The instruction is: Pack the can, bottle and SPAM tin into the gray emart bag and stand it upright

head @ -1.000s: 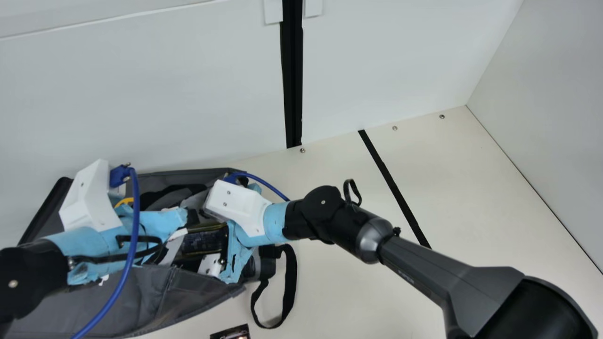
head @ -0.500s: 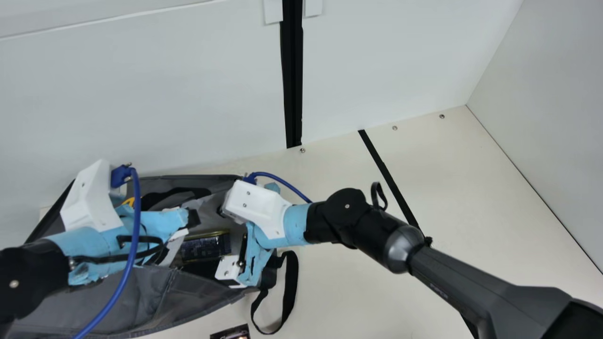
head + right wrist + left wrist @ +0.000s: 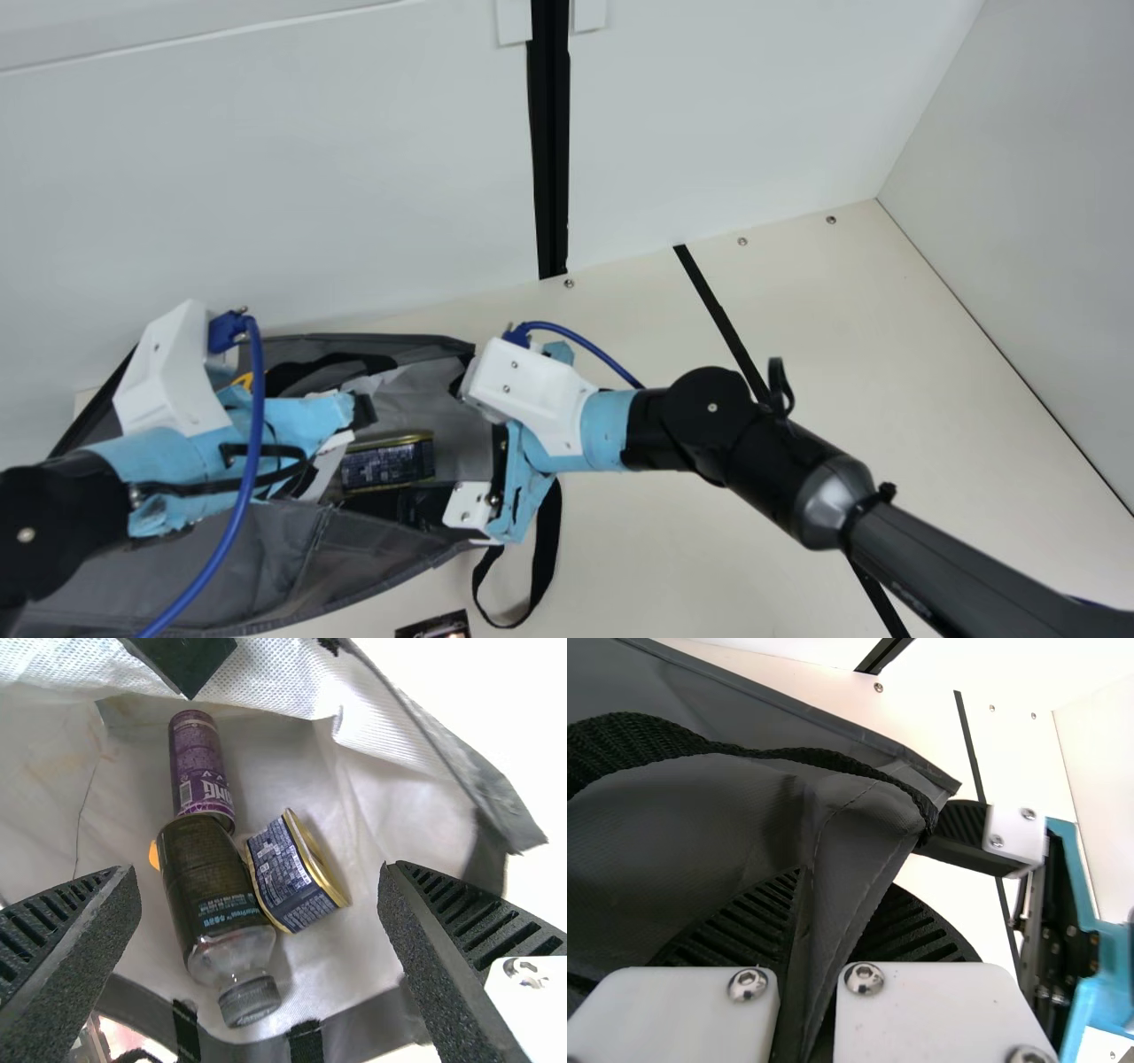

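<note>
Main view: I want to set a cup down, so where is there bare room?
The cream table is bare between the right arm and the white walls, and below that arm, right of the black strap loop. Crowded: inside the gray bag, where the purple can, black-labelled bottle and blue-and-gold tin lie close together.

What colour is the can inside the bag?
The can is purple with pale lettering; it shows best in the right wrist view.

Labels (image 3: 226,909) on can (image 3: 200,766), bottle (image 3: 208,873), tin (image 3: 291,873)
</note>
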You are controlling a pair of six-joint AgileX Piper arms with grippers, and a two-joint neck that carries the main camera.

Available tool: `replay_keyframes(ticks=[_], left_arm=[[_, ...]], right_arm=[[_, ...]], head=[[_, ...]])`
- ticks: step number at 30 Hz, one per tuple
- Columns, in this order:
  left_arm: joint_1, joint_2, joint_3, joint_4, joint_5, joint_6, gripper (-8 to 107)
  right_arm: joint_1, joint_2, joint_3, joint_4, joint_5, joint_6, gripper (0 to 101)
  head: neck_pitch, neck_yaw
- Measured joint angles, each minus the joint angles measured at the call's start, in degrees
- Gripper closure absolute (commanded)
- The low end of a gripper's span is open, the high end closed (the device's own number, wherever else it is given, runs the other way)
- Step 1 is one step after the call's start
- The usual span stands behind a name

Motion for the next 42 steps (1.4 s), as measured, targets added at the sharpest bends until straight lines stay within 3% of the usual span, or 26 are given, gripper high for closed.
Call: replay_keyframes(ticks=[23, 42], left_arm=[[0.00, 0.00, 0.00, 0.00, 0.00, 0.00, 107], [0.00, 0.00, 0.00, 0.00, 0.00, 0.00, 107]], right_arm=[[-5.09, -16.39, 8.92, -11.63, -0.57, 11.95, 6], [-11.96, -28.69, 12.56, -24.23, 1.41, 24.68, 6]], head=[[-0.09, 0.00], [-0.09, 0.00]])
